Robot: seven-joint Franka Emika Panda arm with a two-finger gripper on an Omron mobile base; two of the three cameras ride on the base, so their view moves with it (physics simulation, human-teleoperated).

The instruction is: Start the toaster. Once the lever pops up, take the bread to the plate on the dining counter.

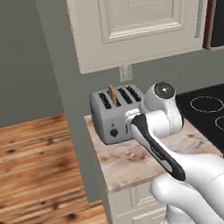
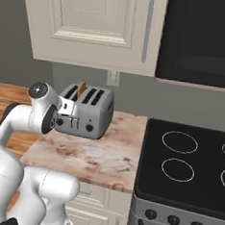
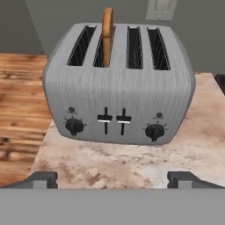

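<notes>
The silver-grey toaster (image 3: pixel 118 94) (image 1: pixel 115 114) (image 2: pixel 88 111) stands at the back of a short marble top (image 3: pixel 132 165) on cream cabinets. The bread (image 3: pixel 107 35) (image 1: pixel 112 94) (image 2: pixel 81 87), a thin tan slice, stands upright out of the second slot from the left. Both slim levers (image 3: pixel 114 119) sit level with each other between the two black knobs. My gripper (image 3: pixel 116 180) hovers just in front of the toaster's face, pointing at it, open wide with nothing between its fingertips (image 3: pixel 44 179). The plate and the dining counter are out of view.
A black stovetop (image 2: pixel 187 159) (image 1: pixel 215 114) lies right of the marble top. Cream wall cabinets (image 1: pixel 136 19) hang above the toaster, with a wall outlet (image 1: pixel 125 72) behind it. The counter's left edge drops to a wooden floor (image 1: pixel 36 170).
</notes>
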